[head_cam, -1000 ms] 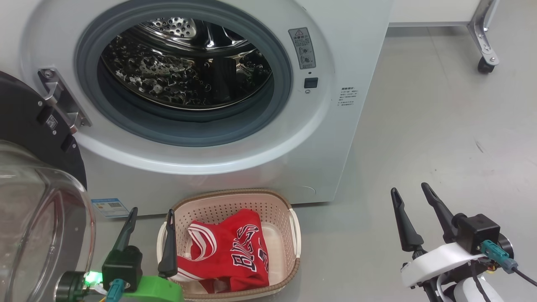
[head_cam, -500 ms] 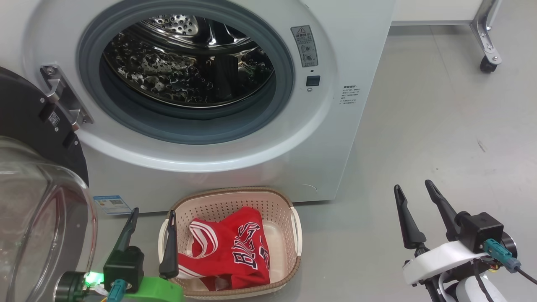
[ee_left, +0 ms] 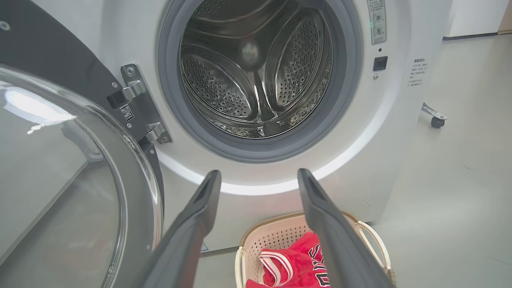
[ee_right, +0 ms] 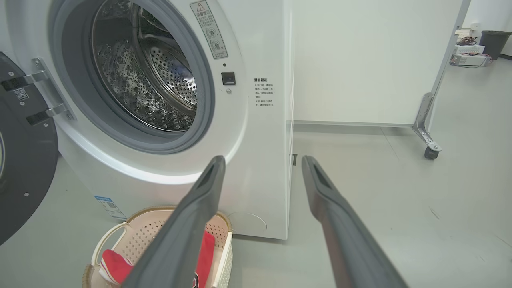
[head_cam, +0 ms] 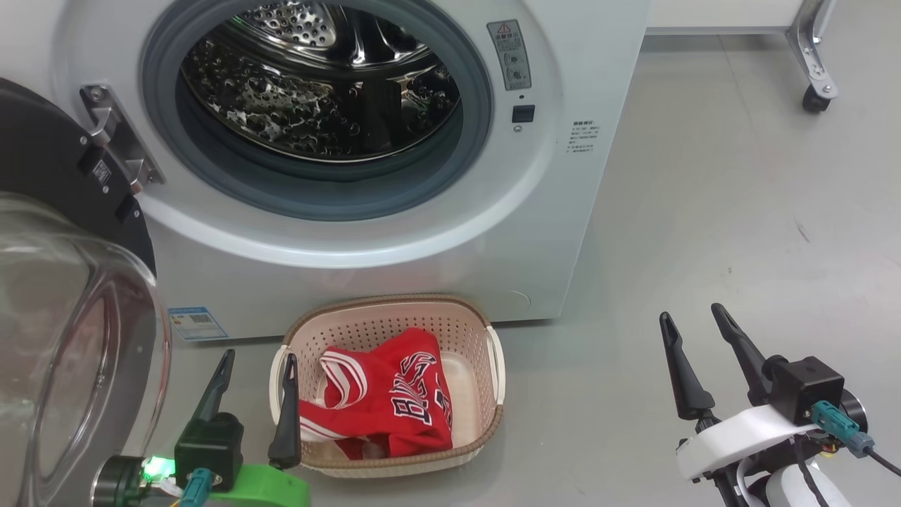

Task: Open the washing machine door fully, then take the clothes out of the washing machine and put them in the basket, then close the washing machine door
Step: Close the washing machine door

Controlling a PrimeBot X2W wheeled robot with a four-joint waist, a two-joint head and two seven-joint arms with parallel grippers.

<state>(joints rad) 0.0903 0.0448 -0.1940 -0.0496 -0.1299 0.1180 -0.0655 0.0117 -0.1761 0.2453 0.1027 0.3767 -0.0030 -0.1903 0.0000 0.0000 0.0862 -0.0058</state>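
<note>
Left jaws: two long dark fingers (head_cam: 213, 391), tapering to pointed tips. Mounted on black boxy block (head_cam: 209, 442) over bright green shell (head_cam: 264, 489). Lit green LED (head_cam: 156, 466) beside it, teal connector (head_cam: 193, 487) below, round dark cuff (head_cam: 112, 482) at far left.

Right jaws: same dark tapered fingers (head_cam: 679, 384), black cube housing (head_cam: 806, 387), curved white shell (head_cam: 732, 436). Teal plug (head_cam: 838, 422) feeding black cable (head_cam: 883, 461).

In wrist views, matte dark grey, with shallow recessed slot on inner face near tips.

We see a grey floor (head_cam: 739, 211); far right, a white partition (ee_right: 360, 60) stands on a metal leg (head_cam: 809, 42) with a black caster (head_cam: 814, 100), a dark bin (ee_right: 495, 42) beyond.
</note>
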